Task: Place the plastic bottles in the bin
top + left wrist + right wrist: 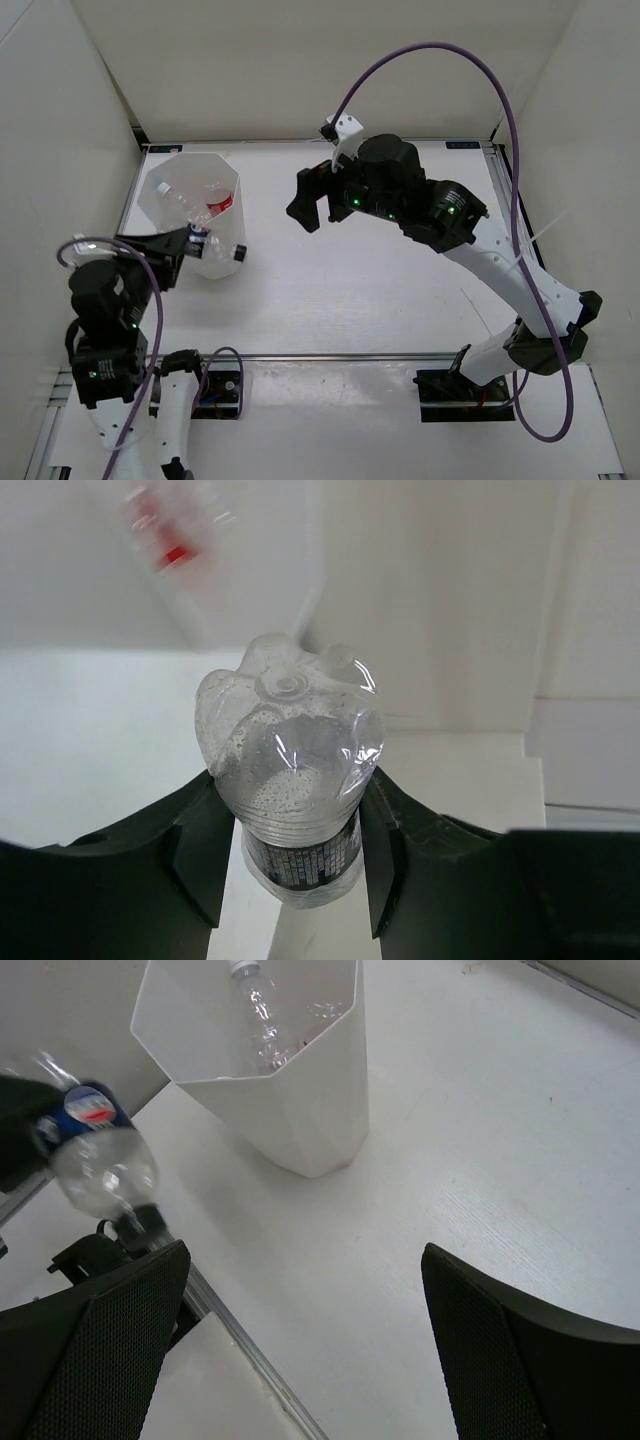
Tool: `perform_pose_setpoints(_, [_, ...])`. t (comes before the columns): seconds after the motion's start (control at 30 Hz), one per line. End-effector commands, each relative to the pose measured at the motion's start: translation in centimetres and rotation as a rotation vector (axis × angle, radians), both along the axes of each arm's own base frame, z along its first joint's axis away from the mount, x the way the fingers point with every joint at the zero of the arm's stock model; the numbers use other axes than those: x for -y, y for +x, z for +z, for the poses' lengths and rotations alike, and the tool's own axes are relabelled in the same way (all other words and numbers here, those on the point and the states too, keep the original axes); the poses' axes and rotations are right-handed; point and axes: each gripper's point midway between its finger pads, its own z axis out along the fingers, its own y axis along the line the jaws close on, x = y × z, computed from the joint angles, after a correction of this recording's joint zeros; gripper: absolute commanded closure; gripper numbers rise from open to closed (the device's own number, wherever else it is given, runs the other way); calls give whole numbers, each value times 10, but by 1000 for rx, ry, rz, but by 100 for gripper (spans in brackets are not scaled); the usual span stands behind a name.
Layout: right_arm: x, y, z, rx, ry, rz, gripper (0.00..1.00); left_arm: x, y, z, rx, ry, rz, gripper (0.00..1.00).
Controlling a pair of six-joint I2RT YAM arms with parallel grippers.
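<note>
L fingers point(190, 850) clamp blue-label bottle point(290, 750) near bin point(310, 1110); R fingers point(100, 1360) apart.

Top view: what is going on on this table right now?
The left gripper is shut on a blue-labelled bottle, held up beside the bin, not yet inside. Two other bottles lie in the bin, one red-labelled. The right gripper hangs open and empty above the table.

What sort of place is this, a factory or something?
Probably a robotics lab test booth: a white table boxed in by plain white panels, a left arm and right arm bolted at its near edge, and just a bin and plastic bottles to practise on.
</note>
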Motion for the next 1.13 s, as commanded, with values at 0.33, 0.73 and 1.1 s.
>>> perform_pose_setpoints(0.33, [4, 2, 21, -6, 21, -42, 0, -100, 139, 122, 56, 728, 163, 58])
perform_pose_setpoints(0.73, [29, 9, -50, -380, -112, -119, 0, -83, 60, 128, 67, 863, 133, 0])
perform_pose_setpoints(1.1, [56, -2, -71, -480, -108, -98, 0, -107, -14, -37, -246, 920, 169, 0])
